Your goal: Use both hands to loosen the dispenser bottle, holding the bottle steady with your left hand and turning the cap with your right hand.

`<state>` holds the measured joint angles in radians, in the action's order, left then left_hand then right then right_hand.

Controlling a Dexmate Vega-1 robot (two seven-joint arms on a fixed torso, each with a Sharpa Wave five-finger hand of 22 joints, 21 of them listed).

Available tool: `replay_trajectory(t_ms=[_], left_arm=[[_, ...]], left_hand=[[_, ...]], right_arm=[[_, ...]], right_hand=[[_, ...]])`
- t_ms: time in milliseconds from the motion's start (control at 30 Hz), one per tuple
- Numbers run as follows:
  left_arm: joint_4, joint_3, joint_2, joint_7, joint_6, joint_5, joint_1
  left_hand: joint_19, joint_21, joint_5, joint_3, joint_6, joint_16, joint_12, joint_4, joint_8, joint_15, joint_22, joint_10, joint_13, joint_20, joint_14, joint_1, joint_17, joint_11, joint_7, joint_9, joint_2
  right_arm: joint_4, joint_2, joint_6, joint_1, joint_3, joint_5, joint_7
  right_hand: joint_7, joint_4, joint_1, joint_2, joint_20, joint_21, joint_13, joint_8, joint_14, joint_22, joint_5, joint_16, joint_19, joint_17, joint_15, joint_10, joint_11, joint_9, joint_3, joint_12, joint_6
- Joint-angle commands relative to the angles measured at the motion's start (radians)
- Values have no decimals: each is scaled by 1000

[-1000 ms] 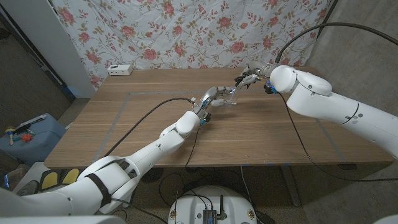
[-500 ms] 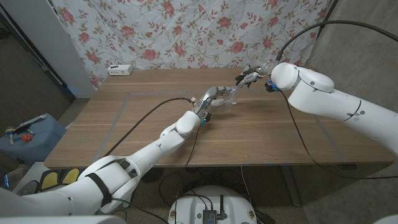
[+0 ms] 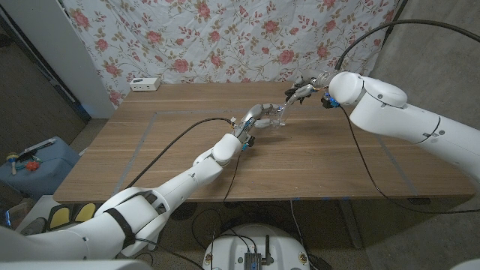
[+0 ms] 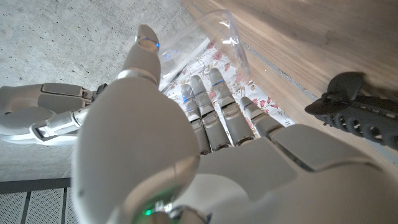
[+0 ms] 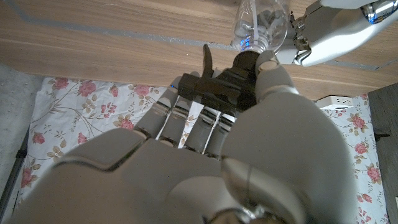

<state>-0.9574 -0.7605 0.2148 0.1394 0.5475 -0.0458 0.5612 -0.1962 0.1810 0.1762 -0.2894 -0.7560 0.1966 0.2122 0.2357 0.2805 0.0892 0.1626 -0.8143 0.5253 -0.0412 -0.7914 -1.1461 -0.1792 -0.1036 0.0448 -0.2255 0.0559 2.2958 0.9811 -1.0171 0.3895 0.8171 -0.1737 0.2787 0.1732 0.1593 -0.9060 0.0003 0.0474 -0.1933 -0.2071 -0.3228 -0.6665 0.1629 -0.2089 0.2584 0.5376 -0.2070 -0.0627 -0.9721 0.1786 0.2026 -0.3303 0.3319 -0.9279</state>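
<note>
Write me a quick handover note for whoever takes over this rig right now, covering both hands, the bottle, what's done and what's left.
Left hand: wrapped around the clear dispenser bottle, holding it above the wooden table, far centre.
Right hand: over the bottle, fingers closed on the black pump cap.
Done: both grips are in place, the bottle steadied.
Left: turn the cap with the right hand while the left keeps the bottle steady. The cap sits on the bottle's neck; whether it has loosened at all cannot be told.
A white power strip lies at the table's far left edge.
</note>
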Motion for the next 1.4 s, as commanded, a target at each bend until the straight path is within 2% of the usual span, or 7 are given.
replay_trajectory(t_ms=[33,567,933,1200,1300,1400], left_arm=[[-4,0,1,5,5,4,3],[-28,4,10,17,-4,8,21],[-25,7,9,27,-2,9,25],[-18,8,8,34,-1,10,27],[-15,10,7,41,-1,10,29],[-4,11,6,47,3,10,30]], left_hand=[[-9,2,5,-89,-124,-1,8,-81,7,60,2,-62,2,-35,1,129,-2,-43,30,-2,-144],[-9,2,5,-88,-126,-1,8,-81,7,59,2,-62,1,-35,2,128,-1,-40,30,-2,-143],[-9,2,5,-89,-123,-1,8,-82,6,60,2,-61,1,-34,2,130,-1,-40,30,-2,-144],[-9,2,5,-89,-123,-1,8,-82,6,61,2,-61,1,-35,1,129,-1,-42,31,-2,-143],[-9,2,5,-89,-124,-1,7,-82,6,60,2,-61,1,-35,1,129,-1,-42,33,-2,-143],[-9,2,5,-88,-124,-2,7,-82,6,60,2,-60,1,-36,3,130,-1,-42,34,-2,-143]], right_arm=[[24,16,-22,-11,-7,11,3],[75,48,-64,-18,-26,41,-9],[98,72,-65,-12,-65,87,-23],[111,86,-80,-28,-67,106,-21],[115,92,-73,-26,-80,121,-23],[124,99,-83,-38,-80,125,-19]], right_hand=[[-1,-6,-2,6,35,-2,-1,-3,-14,2,1,-2,13,-1,-158,-8,-3,2,2,-1,-17],[-3,-8,-3,9,34,2,-1,-4,-18,1,4,-5,14,-1,-157,-20,-2,2,8,-2,-27],[-5,-9,-6,13,31,3,-1,-4,-22,1,5,-6,17,-2,-156,-24,-14,2,12,-5,-34],[-2,-8,-8,13,30,4,-1,-5,-23,1,6,-7,18,-2,-156,-27,-13,2,14,-5,-39],[-2,-9,-8,14,29,5,-1,-4,-23,1,6,-8,18,-2,-155,-29,-23,3,16,-6,-39],[-3,-10,-6,14,29,5,-1,-3,-24,1,7,-9,20,-2,-153,-29,-14,3,17,-7,-39]])
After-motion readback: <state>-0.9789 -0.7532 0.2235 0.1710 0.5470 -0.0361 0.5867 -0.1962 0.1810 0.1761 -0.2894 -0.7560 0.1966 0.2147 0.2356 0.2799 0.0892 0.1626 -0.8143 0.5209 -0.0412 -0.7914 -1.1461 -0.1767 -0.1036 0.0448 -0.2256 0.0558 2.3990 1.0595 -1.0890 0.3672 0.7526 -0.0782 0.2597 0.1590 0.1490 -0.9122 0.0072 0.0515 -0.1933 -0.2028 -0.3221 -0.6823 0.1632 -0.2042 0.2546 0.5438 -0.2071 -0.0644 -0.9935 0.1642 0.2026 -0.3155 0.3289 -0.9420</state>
